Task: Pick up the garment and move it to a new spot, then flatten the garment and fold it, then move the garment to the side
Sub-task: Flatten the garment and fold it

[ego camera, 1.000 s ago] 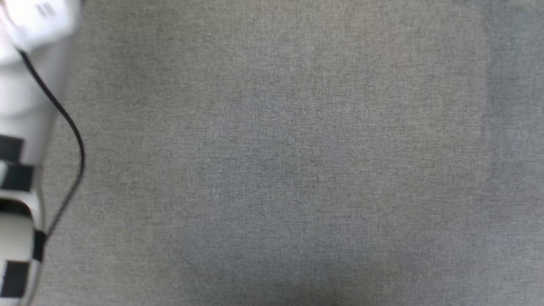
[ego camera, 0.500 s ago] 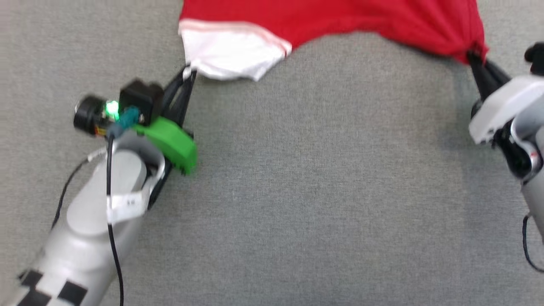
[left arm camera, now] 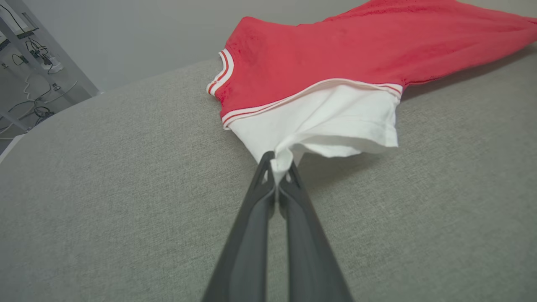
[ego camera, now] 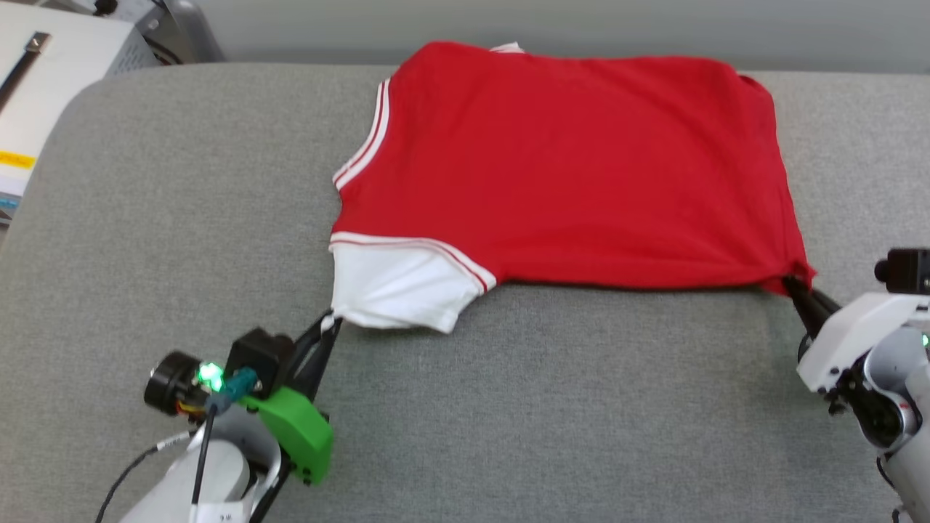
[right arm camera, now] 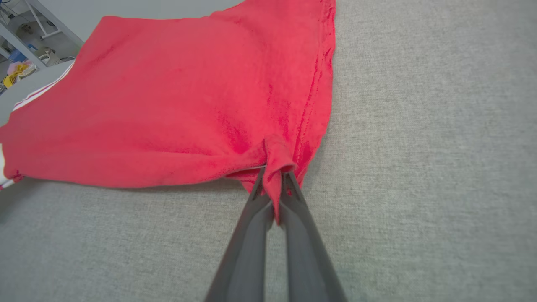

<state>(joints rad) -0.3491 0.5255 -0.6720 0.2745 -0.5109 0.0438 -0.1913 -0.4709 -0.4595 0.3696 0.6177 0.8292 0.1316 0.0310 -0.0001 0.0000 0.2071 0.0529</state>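
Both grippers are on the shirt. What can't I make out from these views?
Underside of the shirt, every view: covered by its own top layer.
White bit at the far edge, head view: mostly behind the shirt; sleeve or not, cannot tell.
Right arm, head view: cut by the right edge.
Shelf clutter, right wrist view: small and blurred.

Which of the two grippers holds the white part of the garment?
The left gripper: its jaws are shut on the edge of the white sleeve. The right gripper pinches a red corner of the garment instead.
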